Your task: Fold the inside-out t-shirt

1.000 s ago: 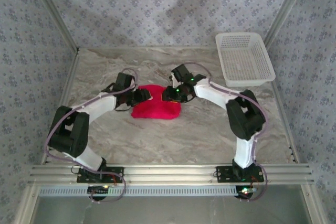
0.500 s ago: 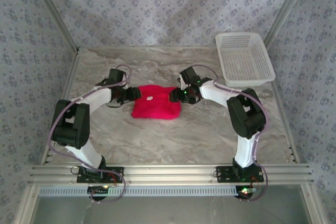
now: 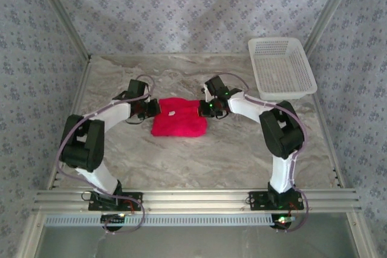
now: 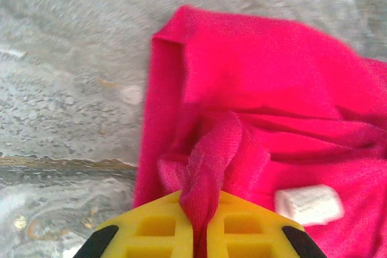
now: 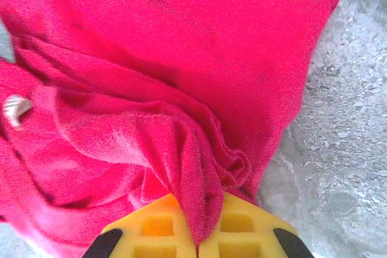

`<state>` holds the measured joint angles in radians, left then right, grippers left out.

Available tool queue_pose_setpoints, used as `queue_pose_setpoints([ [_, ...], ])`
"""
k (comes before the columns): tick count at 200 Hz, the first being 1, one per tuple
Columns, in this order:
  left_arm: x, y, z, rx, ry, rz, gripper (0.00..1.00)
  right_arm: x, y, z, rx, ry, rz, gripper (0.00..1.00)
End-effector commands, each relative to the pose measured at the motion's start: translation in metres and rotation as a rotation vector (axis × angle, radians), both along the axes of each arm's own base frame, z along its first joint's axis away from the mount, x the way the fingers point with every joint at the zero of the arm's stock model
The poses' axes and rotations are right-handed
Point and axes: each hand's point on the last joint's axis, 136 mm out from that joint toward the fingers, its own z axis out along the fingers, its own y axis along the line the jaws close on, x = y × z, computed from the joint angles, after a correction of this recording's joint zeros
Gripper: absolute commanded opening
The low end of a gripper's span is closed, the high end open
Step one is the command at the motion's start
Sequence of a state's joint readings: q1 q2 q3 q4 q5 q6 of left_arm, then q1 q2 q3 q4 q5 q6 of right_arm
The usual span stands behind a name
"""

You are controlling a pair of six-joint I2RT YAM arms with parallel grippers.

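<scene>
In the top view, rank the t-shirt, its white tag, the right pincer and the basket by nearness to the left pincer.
1. T-shirt: pinched by the left pincer at its left edge.
2. White tag: on the shirt, just right.
3. Right pincer: at the shirt's opposite edge.
4. Basket: far right corner.

bright red t-shirt (image 3: 178,122), white tag (image 4: 308,205) — yellow fingers (image 4: 151,229), marbled grey table (image 3: 211,161).

Lab: aluminium frame (image 3: 193,198), patterned backdrop (image 3: 199,10)
</scene>
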<state>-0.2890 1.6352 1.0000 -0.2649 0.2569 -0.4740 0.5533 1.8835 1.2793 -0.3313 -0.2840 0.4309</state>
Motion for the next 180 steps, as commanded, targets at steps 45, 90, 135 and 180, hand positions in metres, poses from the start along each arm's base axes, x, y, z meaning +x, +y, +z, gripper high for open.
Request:
queue_pose_setpoints([
  [45,0.034,-0.025,0.071,0.041,-0.337,-0.102,0.09,-0.003,0.006,0.026,0.072,-0.077,0.047,0.0],
  [90,0.081,-0.018,-0.002,-0.057,-0.173,-0.058,0.12,-0.004,0.007,0.019,0.079,-0.06,0.059,0.0],
  [135,0.088,-0.022,-0.026,-0.092,-0.124,-0.048,0.18,-0.008,0.009,0.036,0.085,-0.1,0.085,0.0],
  [180,0.08,-0.016,-0.036,-0.064,-0.102,-0.05,0.18,0.019,-0.02,0.061,0.042,-0.27,-0.079,0.0],
])
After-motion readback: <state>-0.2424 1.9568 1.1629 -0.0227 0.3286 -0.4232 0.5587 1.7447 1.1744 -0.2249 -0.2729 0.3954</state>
